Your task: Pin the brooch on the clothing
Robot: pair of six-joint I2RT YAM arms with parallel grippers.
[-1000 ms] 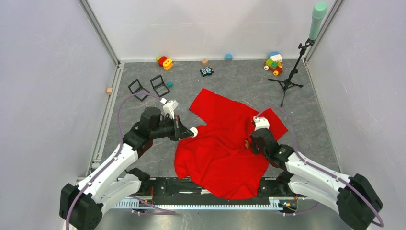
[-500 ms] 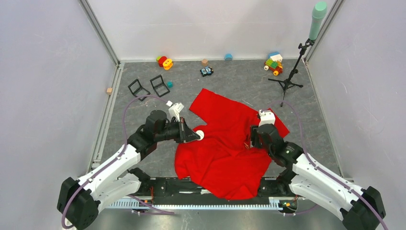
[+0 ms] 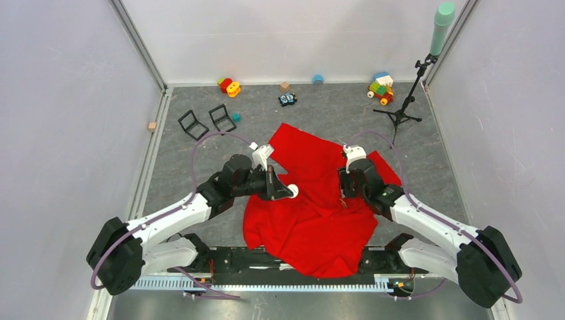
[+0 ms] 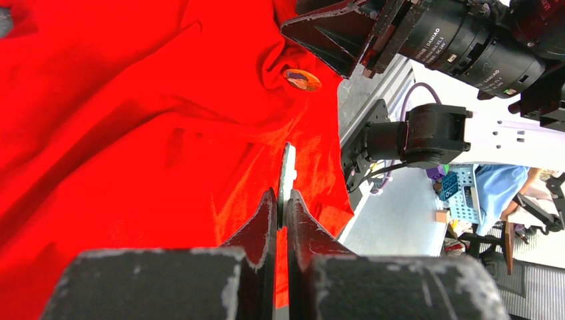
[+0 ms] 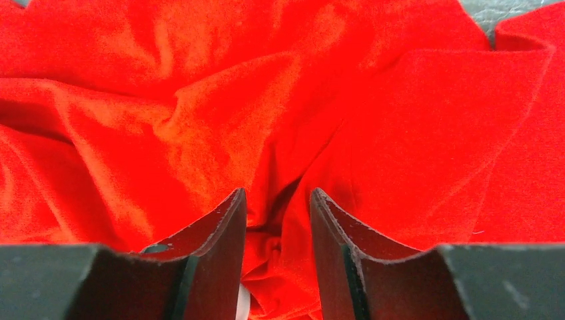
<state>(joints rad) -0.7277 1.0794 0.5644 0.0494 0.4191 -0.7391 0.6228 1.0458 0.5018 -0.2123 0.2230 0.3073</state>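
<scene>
A crumpled bright red soft-fabric T-shirt (image 3: 313,227) lies spread below, with a small round orange-and-dark brooch (image 4: 302,79) on a fold just beneath the right gripper (image 3: 343,195), ahead of the thin white disc (image 4: 287,167) pinched in the left gripper (image 4: 280,200).

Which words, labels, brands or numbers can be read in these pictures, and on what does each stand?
"DAMIAO": on a black motor housing of the right arm, left wrist view.
"DAMIAO": again on the next housing.
Small print beside both: too small to read.
The red T-shirt and the toys: no text visible.

Grey flr (image 3: 333,107), white walls (image 3: 66,100), prob. panels.
</scene>
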